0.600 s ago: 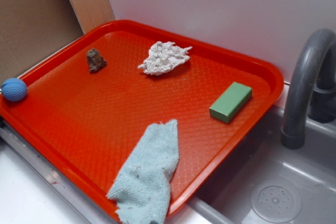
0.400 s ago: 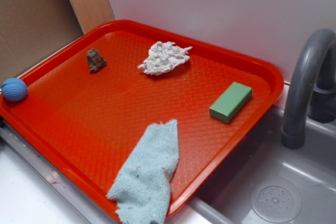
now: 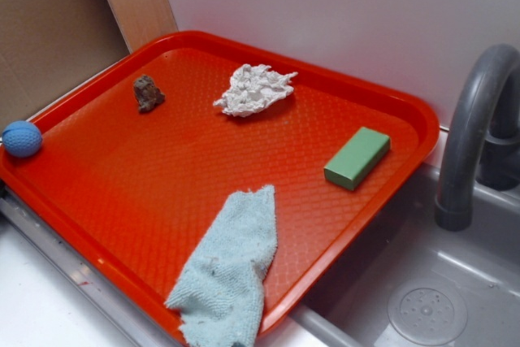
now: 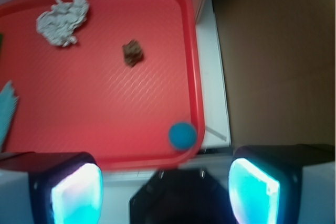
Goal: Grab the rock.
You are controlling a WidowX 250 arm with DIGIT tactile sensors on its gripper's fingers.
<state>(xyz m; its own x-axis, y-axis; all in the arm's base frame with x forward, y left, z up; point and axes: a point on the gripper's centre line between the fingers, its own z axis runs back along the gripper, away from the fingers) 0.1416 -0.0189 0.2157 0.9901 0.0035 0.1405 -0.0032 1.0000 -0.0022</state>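
The rock (image 3: 148, 93) is a small dark brown-grey jagged stone lying on the orange tray (image 3: 162, 176) near its far left corner. The wrist view shows the rock (image 4: 133, 53) well ahead of my gripper (image 4: 165, 192), which hangs high above the tray's near edge. Both glowing cyan pads (image 4: 254, 190) stand wide apart with nothing between them. My gripper does not appear in the exterior view.
A white lacy lump (image 3: 254, 89) lies right of the rock. A blue ball (image 3: 22, 139) rests at the tray's left rim. A green sponge block (image 3: 357, 157) and a pale blue cloth (image 3: 230, 270) also lie on the tray. A grey sink and faucet (image 3: 473, 127) stand at right.
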